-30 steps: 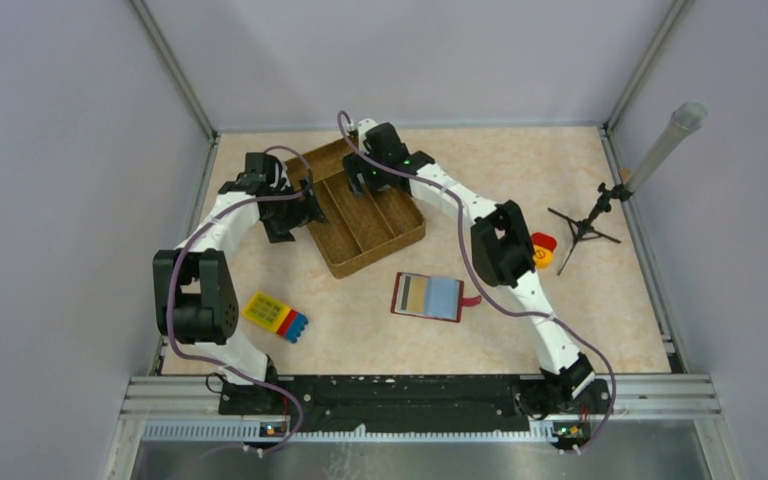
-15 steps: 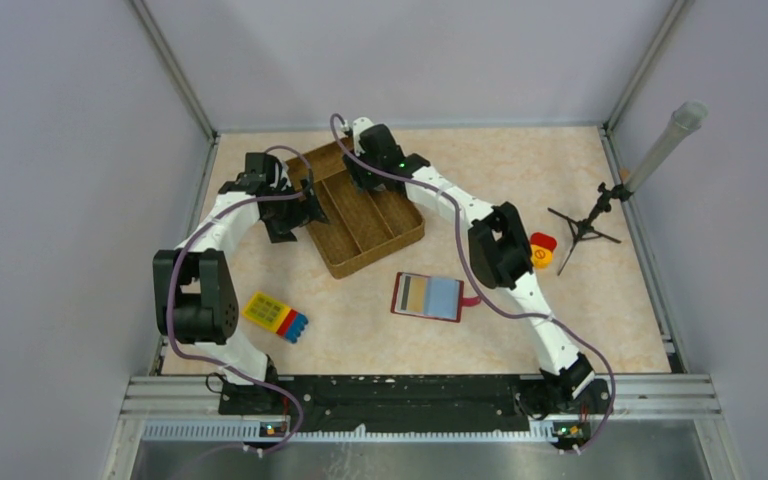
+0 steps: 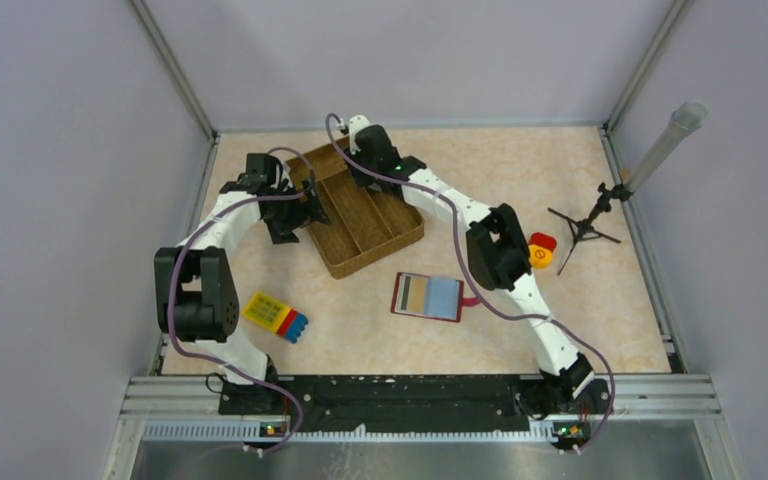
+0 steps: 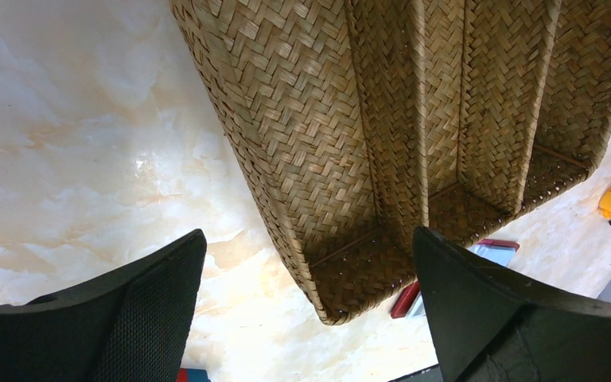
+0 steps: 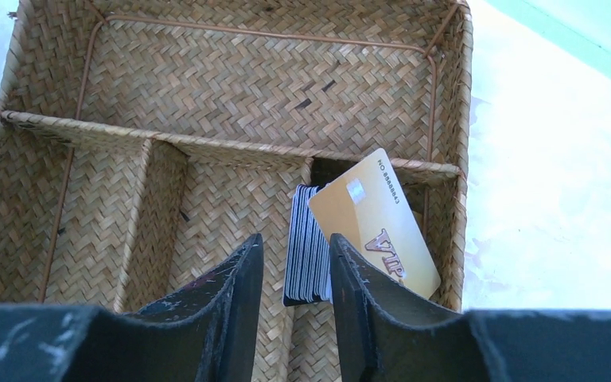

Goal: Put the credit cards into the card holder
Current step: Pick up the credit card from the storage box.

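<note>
A stack of dark-edged credit cards (image 5: 306,247) stands on edge in the woven basket (image 5: 231,151), with a gold card (image 5: 374,223) leaning beside it. My right gripper (image 5: 296,239) reaches into the basket's far end (image 3: 360,245). Its fingers straddle the stack: the right finger touches it, and a gap remains on the left. The gold card lies outside the right finger. The card holder (image 3: 427,296), a red wallet lying open, is on the table nearer the arms. My left gripper (image 3: 305,205) hangs wide open at the basket's left wall (image 4: 286,119), holding nothing.
A yellow-red-blue toy block (image 3: 275,316) lies near the left arm. A small yellow-red toy (image 3: 540,250) sits by the right arm's elbow. A black tripod (image 3: 585,225) with a tilted grey tube stands at the right edge. Grey walls enclose the table.
The right gripper's jaws have narrowed from wide open around the card stack, and its wrist has shifted slightly toward the basket's far left. The left arm has not moved.
</note>
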`<action>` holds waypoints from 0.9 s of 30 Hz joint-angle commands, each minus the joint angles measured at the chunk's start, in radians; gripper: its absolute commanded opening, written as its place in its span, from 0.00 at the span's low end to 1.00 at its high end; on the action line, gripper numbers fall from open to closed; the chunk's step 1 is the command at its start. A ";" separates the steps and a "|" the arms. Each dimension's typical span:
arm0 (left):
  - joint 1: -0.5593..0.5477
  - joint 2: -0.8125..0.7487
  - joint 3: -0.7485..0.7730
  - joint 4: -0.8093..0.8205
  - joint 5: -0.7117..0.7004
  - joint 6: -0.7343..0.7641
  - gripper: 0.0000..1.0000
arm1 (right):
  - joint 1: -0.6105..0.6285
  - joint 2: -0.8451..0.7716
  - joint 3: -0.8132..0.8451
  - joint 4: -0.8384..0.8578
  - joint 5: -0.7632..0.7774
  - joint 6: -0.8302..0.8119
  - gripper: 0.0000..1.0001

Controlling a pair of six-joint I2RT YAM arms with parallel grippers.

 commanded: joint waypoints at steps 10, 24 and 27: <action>0.000 0.001 0.023 0.008 0.029 0.012 0.99 | 0.013 0.043 0.042 0.071 0.138 -0.030 0.37; 0.000 -0.001 0.021 0.010 0.028 0.012 0.99 | 0.013 -0.008 -0.020 0.086 0.163 0.013 0.24; 0.000 0.000 0.022 0.009 0.029 0.012 0.99 | 0.013 -0.073 -0.086 0.113 0.128 0.012 0.31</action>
